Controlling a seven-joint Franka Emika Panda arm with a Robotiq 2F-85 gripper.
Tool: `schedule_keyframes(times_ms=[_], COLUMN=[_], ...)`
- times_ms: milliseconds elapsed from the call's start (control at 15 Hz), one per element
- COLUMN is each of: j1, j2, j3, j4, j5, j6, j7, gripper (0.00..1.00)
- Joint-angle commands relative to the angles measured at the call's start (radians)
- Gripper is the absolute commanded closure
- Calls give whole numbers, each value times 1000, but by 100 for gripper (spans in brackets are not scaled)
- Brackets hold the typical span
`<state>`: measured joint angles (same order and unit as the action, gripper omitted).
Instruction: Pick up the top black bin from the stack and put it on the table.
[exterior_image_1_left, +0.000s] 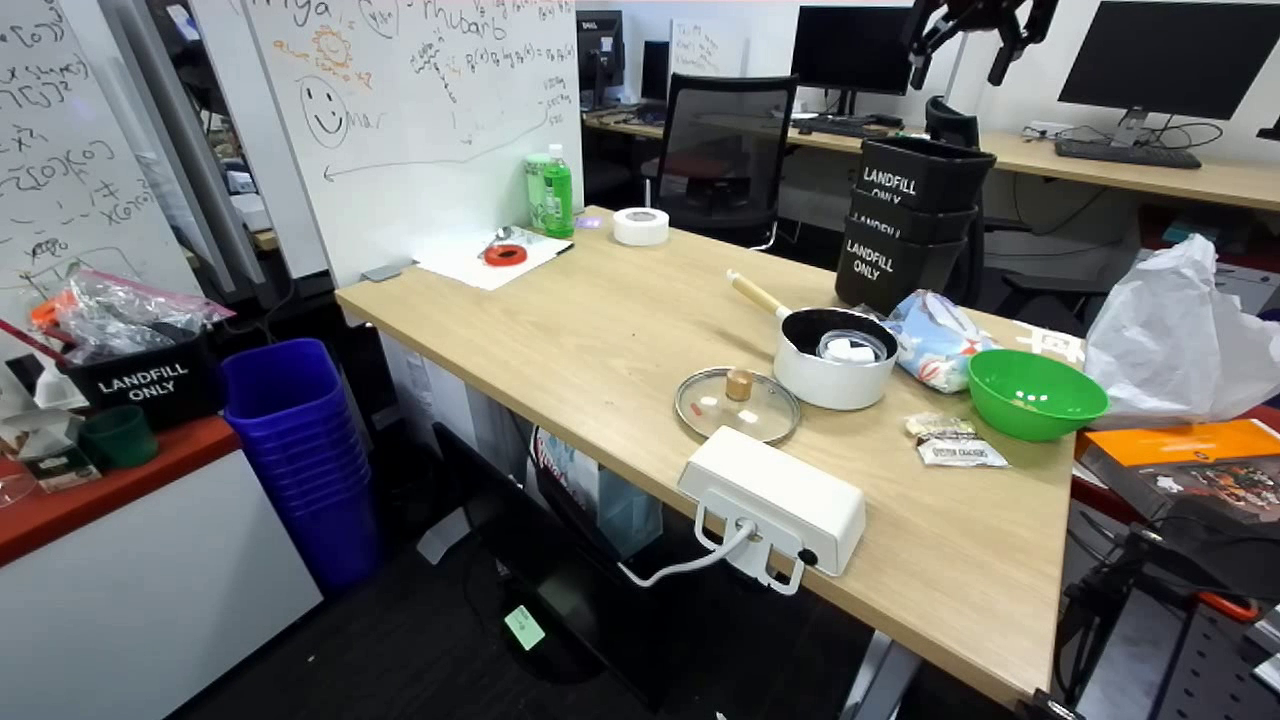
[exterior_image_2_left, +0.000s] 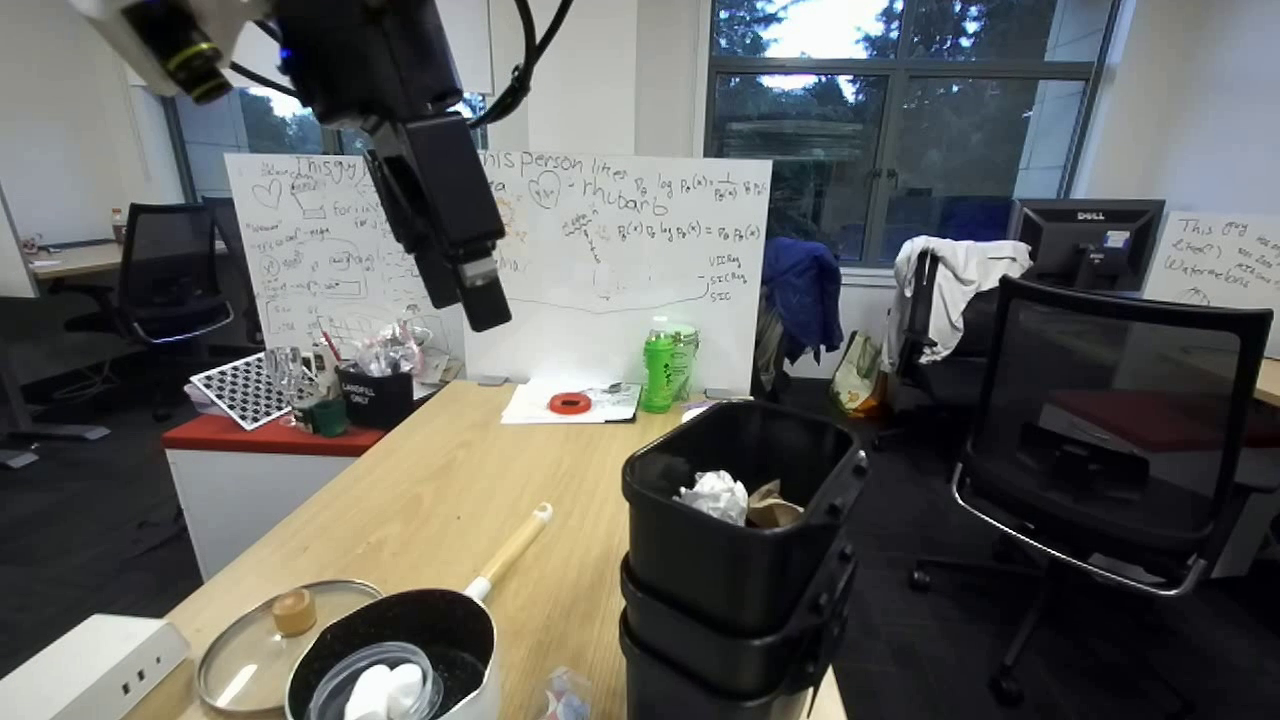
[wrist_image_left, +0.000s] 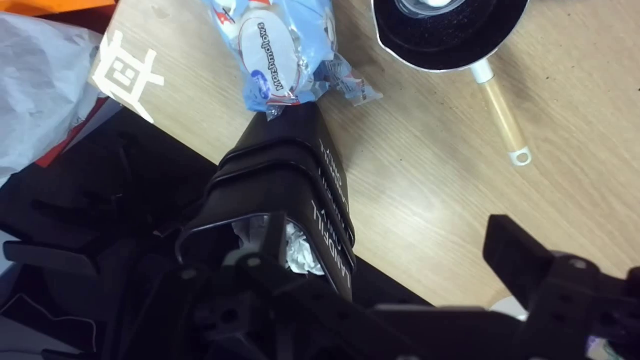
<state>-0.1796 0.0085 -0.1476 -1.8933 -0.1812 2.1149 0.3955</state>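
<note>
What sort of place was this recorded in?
Probably an office or research lab: an exterior view shows a whiteboard with handwritten formulas, an office chair and computer monitors on desks.

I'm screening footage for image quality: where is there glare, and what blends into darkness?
Wrist view: a pale glare patch on the table; the gripper partly blends into dark surroundings. In an exterior view: small highlights on the glass lid and green bowl.

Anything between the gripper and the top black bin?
Nothing visible. In an exterior view the gripper hangs open, higher than the top black bin; the black chair that shows between them stands farther back.
</note>
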Motion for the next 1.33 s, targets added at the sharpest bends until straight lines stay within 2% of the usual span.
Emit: schedule_keyframes(times_ms=[0, 600, 800, 1000, 1267], j1=[7, 6, -2, -9, -17], j2=[9, 45, 98, 179, 267], j3=[-8, -10, -19, -42, -75], j4=[10, 40, 65, 134, 219], j5=[1, -6, 25, 50, 18], j6=[-4, 10, 76, 95, 65], j7=[0, -1, -78, -59, -120], gripper=[0, 0, 0, 0, 0])
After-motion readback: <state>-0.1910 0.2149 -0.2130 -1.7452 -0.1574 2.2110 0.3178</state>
